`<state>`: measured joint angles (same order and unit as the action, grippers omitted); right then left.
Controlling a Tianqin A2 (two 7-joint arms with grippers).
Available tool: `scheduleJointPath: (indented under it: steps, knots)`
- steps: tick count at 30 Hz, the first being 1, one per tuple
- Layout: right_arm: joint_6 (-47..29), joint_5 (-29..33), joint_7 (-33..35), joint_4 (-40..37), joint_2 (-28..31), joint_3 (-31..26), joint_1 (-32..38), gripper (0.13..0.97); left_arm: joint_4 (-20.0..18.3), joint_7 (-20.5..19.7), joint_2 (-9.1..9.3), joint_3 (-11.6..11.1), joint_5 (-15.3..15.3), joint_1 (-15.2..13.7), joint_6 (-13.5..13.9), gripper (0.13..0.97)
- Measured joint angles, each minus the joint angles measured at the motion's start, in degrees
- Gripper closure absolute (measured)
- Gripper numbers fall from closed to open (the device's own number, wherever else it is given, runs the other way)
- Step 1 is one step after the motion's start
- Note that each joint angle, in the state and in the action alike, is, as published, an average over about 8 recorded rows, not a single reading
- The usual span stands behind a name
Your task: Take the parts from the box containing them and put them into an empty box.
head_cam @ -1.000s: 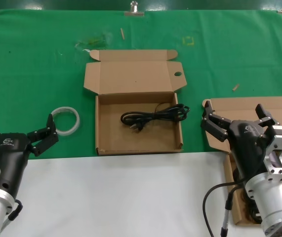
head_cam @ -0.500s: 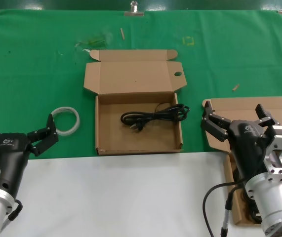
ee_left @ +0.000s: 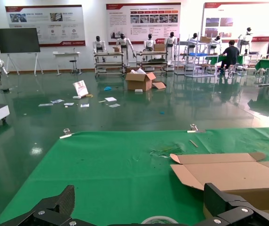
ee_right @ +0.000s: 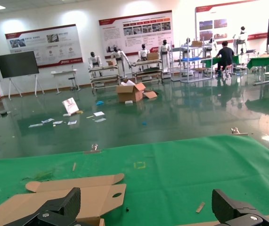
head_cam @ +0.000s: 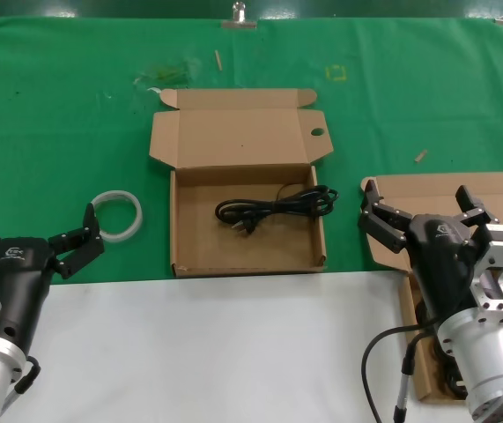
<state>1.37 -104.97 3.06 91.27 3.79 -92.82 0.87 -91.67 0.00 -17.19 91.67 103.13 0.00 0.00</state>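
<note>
Lying coiled, black cord (head_cam: 273, 208), cardboard box (head_cam: 247, 251)

Head camera high, angled down; both wrist cameras low, level, sharing holed box (head_cam: 247, 181).

A green cloth (head_cam: 75, 115) is covering the bench, giving way to a white strip (head_cam: 207, 352) at the near edge. Both brown cardboard boxes (head_cam: 247, 220) (head_cam: 449, 189) are showing plain. The cord (head_cam: 273, 209) is lying black, the tape ring (head_cam: 117, 214) white, both claws (head_cam: 35, 236) (head_cam: 418, 211) black.
</note>
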Motion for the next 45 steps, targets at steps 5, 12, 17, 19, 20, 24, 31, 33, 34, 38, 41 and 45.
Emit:
scheduleJointPath:
  steps: [5, 12, 17, 19, 20, 24, 31, 33, 34, 38, 41, 45]
  knots:
    - [0.00, 0.00, 0.00, 0.00, 0.00, 0.00, 0.00, 0.129, 0.00, 0.00, 0.00, 0.00, 0.00, 0.00, 0.00, 0.132]
    - [0.00, 0.00, 0.00, 0.00, 0.00, 0.00, 0.00, 0.129, 0.00, 0.00, 0.00, 0.00, 0.00, 0.00, 0.00, 0.132]
    - [0.00, 0.00, 0.00, 0.00, 0.00, 0.00, 0.00, 0.129, 0.00, 0.00, 0.00, 0.00, 0.00, 0.00, 0.00, 0.132]
    - [0.00, 0.00, 0.00, 0.00, 0.00, 0.00, 0.00, 0.129, 0.00, 0.00, 0.00, 0.00, 0.00, 0.00, 0.00, 0.132]
    - [0.00, 0.00, 0.00, 0.00, 0.00, 0.00, 0.00, 0.129, 0.00, 0.00, 0.00, 0.00, 0.00, 0.00, 0.00, 0.132]
    - [0.00, 0.00, 0.00, 0.00, 0.00, 0.00, 0.00, 0.129, 0.00, 0.00, 0.00, 0.00, 0.00, 0.00, 0.00, 0.132]
    - [0.00, 0.00, 0.00, 0.00, 0.00, 0.00, 0.00, 0.129, 0.00, 0.00, 0.00, 0.00, 0.00, 0.00, 0.00, 0.132]
    - [0.00, 0.00, 0.00, 0.00, 0.00, 0.00, 0.00, 0.129, 0.00, 0.00, 0.00, 0.00, 0.00, 0.00, 0.00, 0.132]
    - [0.00, 0.00, 0.00, 0.00, 0.00, 0.00, 0.00, 0.129, 0.00, 0.00, 0.00, 0.00, 0.00, 0.00, 0.00, 0.132]
    - [0.00, 0.00, 0.00, 0.00, 0.00, 0.00, 0.00, 0.129, 0.00, 0.00, 0.00, 0.00, 0.00, 0.00, 0.00, 0.132]
    - [0.00, 0.00, 0.00, 0.00, 0.00, 0.00, 0.00, 0.129, 0.00, 0.00, 0.00, 0.00, 0.00, 0.00, 0.00, 0.132]
    - [0.00, 0.00, 0.00, 0.00, 0.00, 0.00, 0.00, 0.129, 0.00, 0.00, 0.00, 0.00, 0.00, 0.00, 0.00, 0.132]
